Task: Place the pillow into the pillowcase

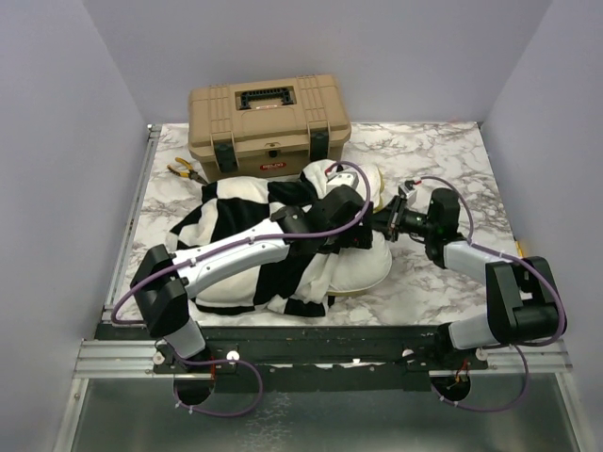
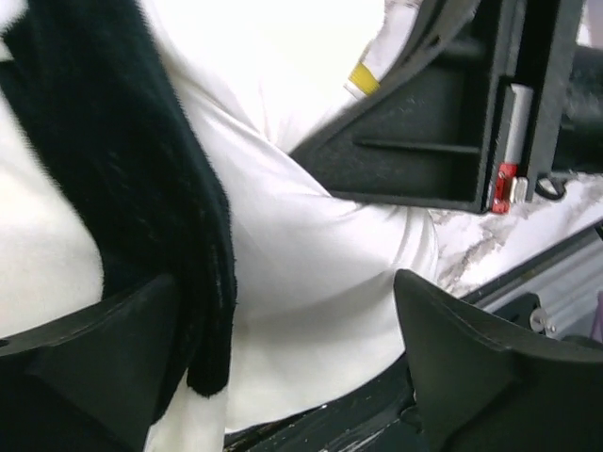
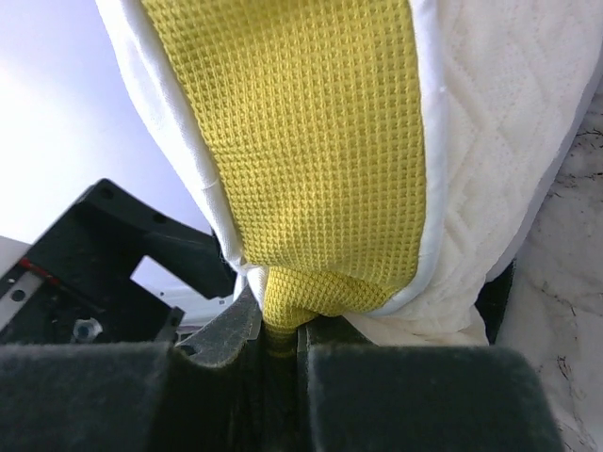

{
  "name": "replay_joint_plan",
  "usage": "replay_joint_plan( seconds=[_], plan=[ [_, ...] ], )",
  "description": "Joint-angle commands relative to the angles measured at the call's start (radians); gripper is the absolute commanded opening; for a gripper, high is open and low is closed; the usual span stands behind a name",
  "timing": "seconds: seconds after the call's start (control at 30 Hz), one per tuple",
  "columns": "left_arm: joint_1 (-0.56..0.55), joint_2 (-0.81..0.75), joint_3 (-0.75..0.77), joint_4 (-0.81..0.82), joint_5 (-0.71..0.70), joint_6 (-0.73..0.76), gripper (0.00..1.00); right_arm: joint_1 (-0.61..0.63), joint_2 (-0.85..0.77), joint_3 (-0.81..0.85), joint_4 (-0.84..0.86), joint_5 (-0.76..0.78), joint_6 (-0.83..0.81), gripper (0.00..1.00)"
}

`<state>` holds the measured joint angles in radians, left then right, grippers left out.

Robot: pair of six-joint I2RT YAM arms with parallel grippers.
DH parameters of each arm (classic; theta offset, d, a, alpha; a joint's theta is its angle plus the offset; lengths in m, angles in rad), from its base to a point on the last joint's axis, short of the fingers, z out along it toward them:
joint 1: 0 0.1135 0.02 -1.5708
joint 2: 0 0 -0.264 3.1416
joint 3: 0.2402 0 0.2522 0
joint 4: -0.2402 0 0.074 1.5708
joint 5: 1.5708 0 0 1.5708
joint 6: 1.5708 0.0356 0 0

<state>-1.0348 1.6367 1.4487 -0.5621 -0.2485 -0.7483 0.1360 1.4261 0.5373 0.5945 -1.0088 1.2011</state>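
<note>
White pillow lies mid-table, left part covered by checkered pillowcase, right end bare. Right pincer pressed together on yellow edge strip of pillow, pinching fold of it. Left pincer spread wide, fingers either side of pillow fabric and black pillowcase edge, gripping nothing. Tan toolbox behind, at far edge.
</note>
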Motion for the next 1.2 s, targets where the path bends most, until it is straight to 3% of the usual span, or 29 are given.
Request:
replay_joint_plan(
  seconds=[0.0, 0.17, 0.3, 0.37, 0.47, 0.5, 0.53, 0.7, 0.8, 0.9, 1.0, 1.17],
  plan=[
    [-0.001, -0.072, -0.108, 0.248, 0.175, -0.037, 0.99, 0.026, 0.008, 0.002, 0.076, -0.064, 0.044, 0.05],
    [-0.017, -0.007, -0.1, 0.275, 0.264, -0.049, 0.99, 0.045, 0.029, 0.037, 0.114, -0.07, 0.102, 0.06],
    [-0.034, 0.054, -0.093, 0.263, 0.154, -0.079, 0.96, 0.058, 0.025, 0.079, 0.089, -0.087, 0.127, 0.07],
    [-0.034, 0.093, -0.063, 0.25, 0.12, -0.087, 0.75, 0.062, 0.01, 0.091, 0.058, -0.089, 0.123, 0.08],
    [-0.034, 0.142, 0.006, 0.18, 0.088, -0.062, 0.17, 0.062, -0.018, 0.124, -0.033, -0.09, 0.068, 0.11],
    [-0.032, 0.146, 0.025, 0.156, 0.075, -0.049, 0.02, 0.061, -0.027, 0.146, -0.089, -0.086, 0.025, 0.13],
    [-0.028, 0.139, 0.034, 0.14, 0.063, -0.047, 0.0, 0.061, -0.038, 0.172, -0.15, -0.076, -0.028, 0.17],
    [0.035, 0.0, -0.013, 0.136, 0.0, -0.076, 0.0, 0.053, -0.086, 0.434, -0.787, 0.141, -0.439, 0.69],
    [0.113, -0.127, -0.061, 0.137, -0.002, -0.092, 0.0, 0.05, -0.113, 0.582, -1.008, 0.327, -0.605, 0.89],
    [0.189, -0.255, -0.096, 0.15, -0.005, -0.085, 0.0, 0.051, -0.135, 0.704, -1.142, 0.482, -0.697, 0.96],
    [0.254, -0.378, -0.129, 0.166, 0.002, -0.066, 0.0, 0.051, -0.171, 0.748, -1.167, 0.568, -0.713, 1.0],
    [0.326, -0.536, -0.18, 0.206, 0.088, -0.021, 0.0, 0.049, -0.145, 0.663, -1.097, 0.472, -0.652, 1.0]
  ],
)
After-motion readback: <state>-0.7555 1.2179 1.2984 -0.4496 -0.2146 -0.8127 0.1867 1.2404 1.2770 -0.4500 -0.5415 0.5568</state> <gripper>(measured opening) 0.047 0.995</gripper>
